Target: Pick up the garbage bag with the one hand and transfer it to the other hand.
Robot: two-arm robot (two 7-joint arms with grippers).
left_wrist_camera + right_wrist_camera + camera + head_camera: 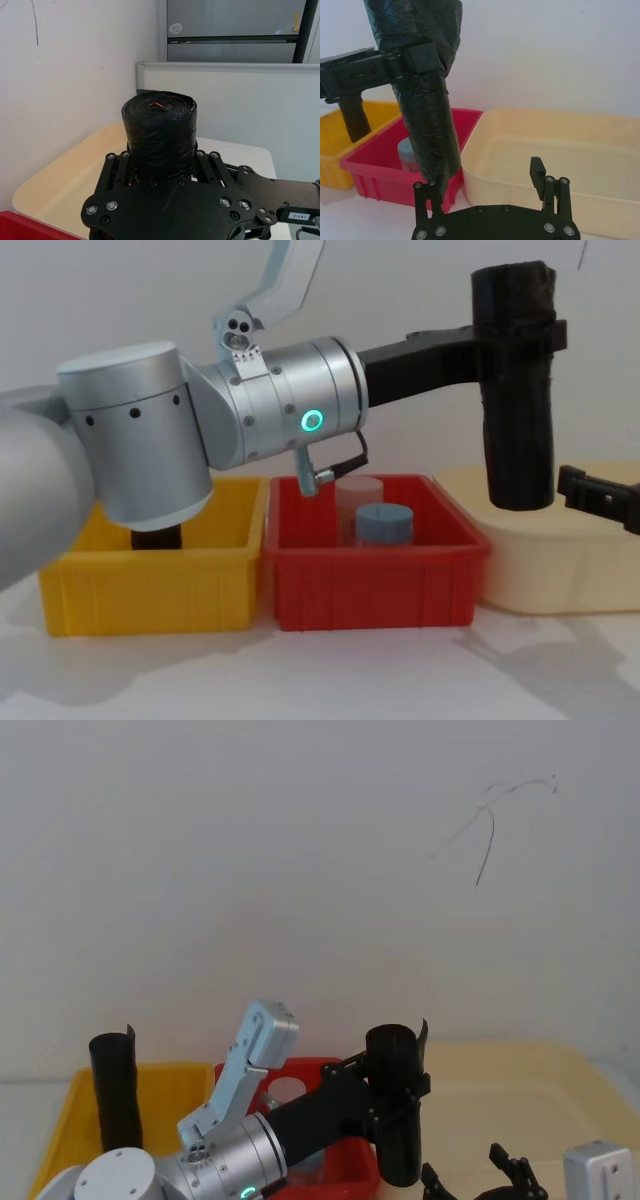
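Left tool: black two-finger type on a silver wrist with a green ring light, reaching from the left and raised well above the bins. It is clamped on the bag a little below its top end, one finger at each side. Bag: black wrinkled plastic roll, held upright and clear of the table, with its lower end hanging over the place where the red bin meets the cream tub. Right tool: all black, low on the right, over the near side of the tub, jaws spread wide and holding nothing. It sits just beside the bag's lower end; whether it touches cannot be told. Red bin: centre, holding a grey-capped container and a clear one behind it. Yellow bin: left of the red bin and touching it, with a second black roll standing upright inside. Cream tub: right of the red bin, just beside it. Table: white, carrying all three. A plain white wall stands at the far side.
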